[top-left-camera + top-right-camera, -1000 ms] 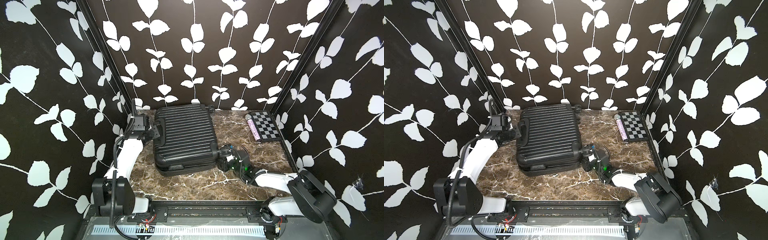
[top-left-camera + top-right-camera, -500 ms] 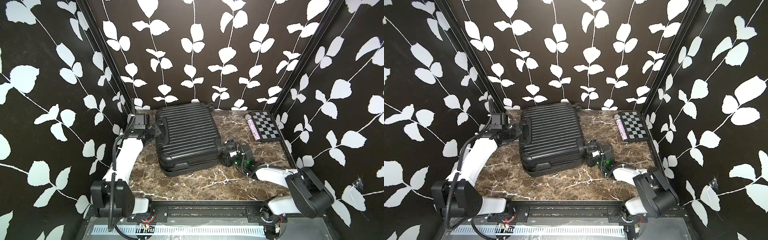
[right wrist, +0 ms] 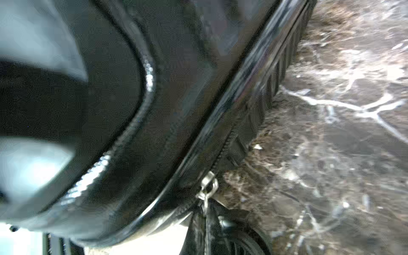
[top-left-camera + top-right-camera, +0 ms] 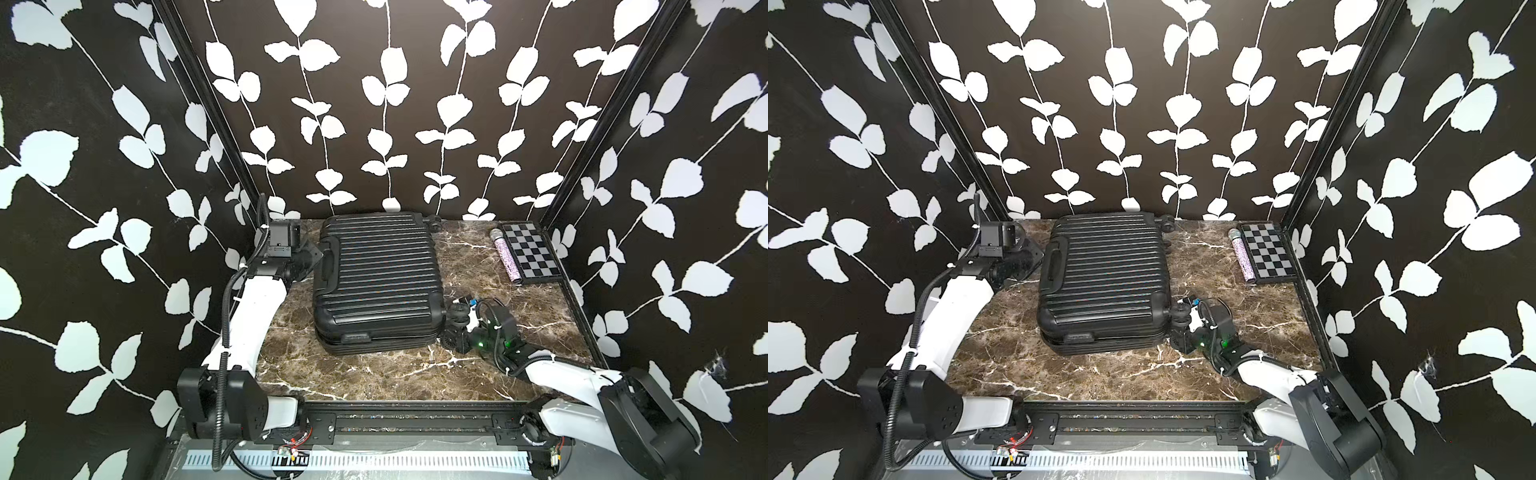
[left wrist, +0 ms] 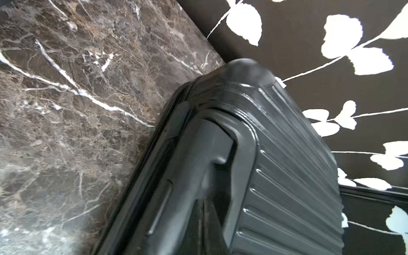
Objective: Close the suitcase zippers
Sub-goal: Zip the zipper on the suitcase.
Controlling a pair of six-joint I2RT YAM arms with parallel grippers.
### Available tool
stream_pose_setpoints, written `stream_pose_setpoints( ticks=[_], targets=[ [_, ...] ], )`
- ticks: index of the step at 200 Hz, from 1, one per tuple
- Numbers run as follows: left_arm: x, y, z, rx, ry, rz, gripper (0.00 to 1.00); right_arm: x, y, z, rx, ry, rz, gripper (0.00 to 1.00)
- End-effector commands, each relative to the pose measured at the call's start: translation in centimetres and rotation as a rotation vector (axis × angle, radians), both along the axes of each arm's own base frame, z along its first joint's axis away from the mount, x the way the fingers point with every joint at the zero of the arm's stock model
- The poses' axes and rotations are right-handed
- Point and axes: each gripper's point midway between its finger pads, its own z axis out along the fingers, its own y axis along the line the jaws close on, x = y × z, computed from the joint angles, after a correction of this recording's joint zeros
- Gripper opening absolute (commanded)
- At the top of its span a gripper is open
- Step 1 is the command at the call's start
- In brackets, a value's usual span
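Nearest the rail, the right gripper (image 4: 456,332) is reaching low over the marble table (image 4: 374,374) to the suitcase's near right corner, just beside a wheel (image 4: 458,309). Its jaws are pressed together. Its wrist view is showing a silver pull (image 3: 208,185) with a dark tab trailing toward the camera, and the fingers are showing at the bottom of that frame, their tips at the pull, but I cannot tell whether the tab is being pinched.

The suitcase (image 4: 378,282) is lying flat mid-table between the 2 arms, lid down on its base. The closing is looking partly done: the zippers (image 3: 230,141) are seeming meshed on 1 side of the pull, while the 2 shells along the near edge are looking not quite flush, so that run is probably what is left.

Farther back, the left gripper (image 4: 314,254), also pressed together, is sitting just beside the side carrying the handle (image 5: 198,167); nothing is showing between its jaws. At the far right corner a checkered board (image 4: 530,257) and a glittery tube (image 4: 507,259) are lying well apart from the work
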Motion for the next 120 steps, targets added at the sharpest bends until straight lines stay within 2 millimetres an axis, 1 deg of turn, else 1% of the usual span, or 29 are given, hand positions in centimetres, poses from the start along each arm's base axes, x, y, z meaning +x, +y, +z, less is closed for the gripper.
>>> stream_pose_setpoints(
  ticks=[1,14,28,29,30,31,33,34,35,37,38,47,62,69,76,98,120],
  targets=[
    [0.0,0.1,1.2,-0.001,-0.051,0.039,0.00,-0.3,1.9,1.9,0.059,-0.053,0.069,0.00],
    [-0.1,0.2,1.6,0.038,-0.053,0.022,0.00,0.3,1.6,1.6,0.036,-0.056,0.036,0.00],
    [-0.5,0.7,2.3,0.121,-0.036,-0.006,0.00,0.9,1.1,1.1,-0.008,-0.059,0.003,0.00],
    [-0.5,0.7,2.4,0.128,-0.037,-0.009,0.02,0.9,1.0,1.1,-0.012,-0.060,0.001,0.00],
    [-0.6,0.7,2.3,0.135,-0.031,-0.013,0.07,1.0,1.0,1.2,-0.013,-0.063,-0.001,0.00],
    [-0.6,0.8,2.6,0.145,-0.036,-0.016,0.07,1.0,1.0,1.2,-0.016,-0.065,-0.003,0.00],
    [-0.6,0.8,2.7,0.161,-0.037,-0.024,0.11,1.1,0.9,1.1,-0.022,-0.064,-0.008,0.00],
    [-0.7,0.8,2.6,0.169,-0.032,-0.027,0.16,1.2,0.9,1.1,-0.024,-0.066,-0.010,0.00],
    [-0.7,0.8,2.7,0.180,-0.033,-0.034,0.17,1.2,0.8,1.0,-0.027,-0.065,-0.013,0.00],
    [-0.8,0.8,3.0,0.196,-0.038,-0.043,0.19,1.3,0.7,1.0,-0.031,-0.067,-0.016,0.00],
    [-0.9,0.8,2.9,0.204,-0.033,-0.049,0.23,1.3,0.7,1.0,-0.032,-0.068,-0.017,0.00],
    [-1.1,0.2,3.8,0.283,-0.052,-0.130,0.34,1.5,0.6,0.9,-0.045,-0.074,-0.023,0.00],
    [-1.8,-2.1,5.3,0.384,-0.116,-0.335,0.47,1.8,0.6,0.8,-0.062,-0.072,-0.024,0.00],
    [-2.3,-3.6,6.1,0.406,-0.158,-0.437,0.54,1.9,0.6,0.7,-0.069,-0.069,-0.023,0.00],
    [-3.0,-5.4,6.8,0.414,-0.204,-0.545,0.59,2.0,0.6,0.7,-0.074,-0.065,-0.024,0.00],
    [-5.6,-10.1,8.7,0.507,-0.313,-0.814,0.61,2.4,0.5,0.3,-0.083,-0.053,-0.032,0.00],
    [-8.7,-14.9,8.8,0.610,-0.413,-1.103,0.59,2.6,0.6,0.4,-0.079,-0.051,-0.032,0.00]
  ],
)
